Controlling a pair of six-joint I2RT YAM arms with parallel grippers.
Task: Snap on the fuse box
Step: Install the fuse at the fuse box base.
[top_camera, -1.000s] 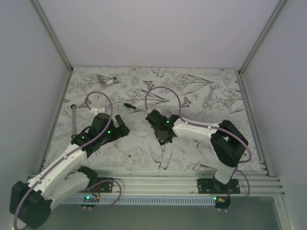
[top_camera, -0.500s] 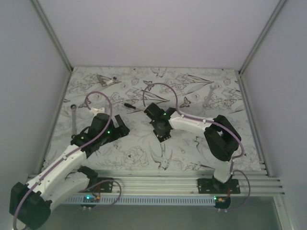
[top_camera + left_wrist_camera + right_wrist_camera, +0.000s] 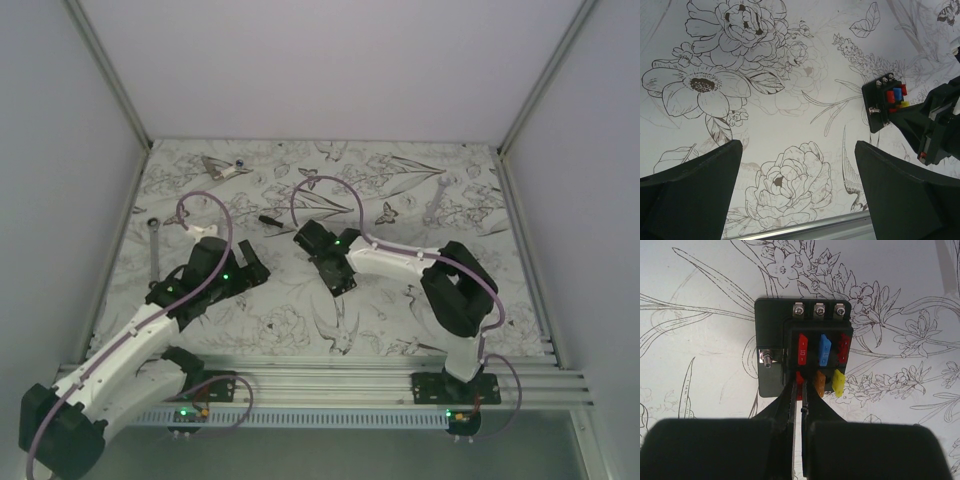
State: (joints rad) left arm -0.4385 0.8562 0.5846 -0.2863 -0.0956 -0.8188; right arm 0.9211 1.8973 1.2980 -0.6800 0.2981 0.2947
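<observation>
Right tool [image 3: 799,392] pinched together, tips at near-row red fuse [image 3: 799,376]. Left tool [image 3: 797,150] wide apart, empty. Fuse box [image 3: 772,320] flat on worktop [image 3: 700,390], mid-table. Guessing light, rigid, skids easy, so grab side walls, not fuses.

**Matt plastic, bright metal**

The fuse box [image 3: 810,325] is matt black plastic, with shiny metal screws [image 3: 819,310] and glossy coloured plastic fuses [image 3: 824,350]. The table cover [image 3: 790,125] looks smooth and matt. The rail [image 3: 330,385] is pale ribbed metal.
</observation>
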